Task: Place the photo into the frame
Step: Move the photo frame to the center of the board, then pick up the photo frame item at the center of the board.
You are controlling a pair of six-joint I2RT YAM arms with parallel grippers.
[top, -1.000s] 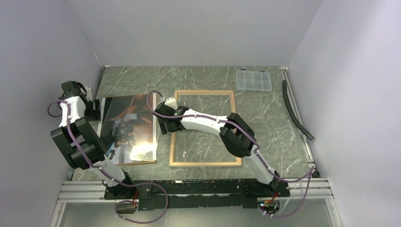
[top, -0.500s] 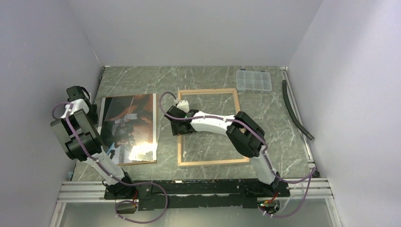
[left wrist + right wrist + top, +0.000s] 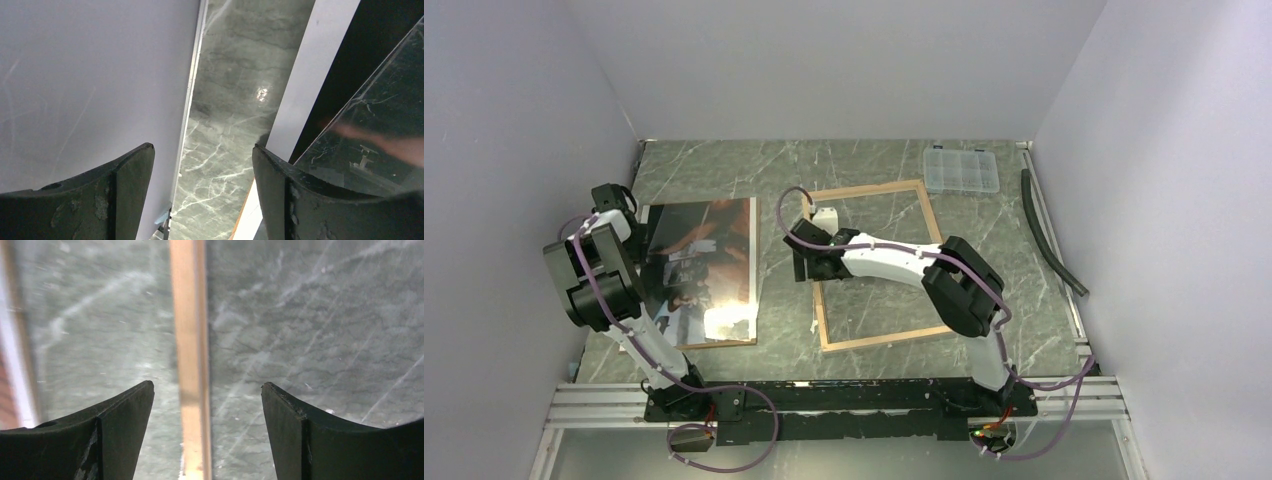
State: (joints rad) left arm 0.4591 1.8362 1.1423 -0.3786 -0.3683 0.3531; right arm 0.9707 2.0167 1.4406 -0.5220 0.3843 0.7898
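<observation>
Nothing is loaded yet: the photo (image 3: 699, 265) lies picture-up on a brown backing panel (image 3: 719, 344) just left of the frame (image 3: 894, 339), not touching it. The frame rests wood-back up and skewed on the marble table (image 3: 724, 165). Lifting the print and seating it inside the rails remains to be done. The right arm reaches across low, and the right gripper (image 3: 206, 390) has spread jaws astride the frame's left rail, gripping nothing. The left arm is folded back; the left gripper (image 3: 202, 150) is agape and empty at the photo's side away from the frame.

Bare table (image 3: 781, 300) strip between photo (image 3: 704, 260) and frame (image 3: 869, 188); right arm (image 3: 886, 258) lies across frame's left rail.
</observation>
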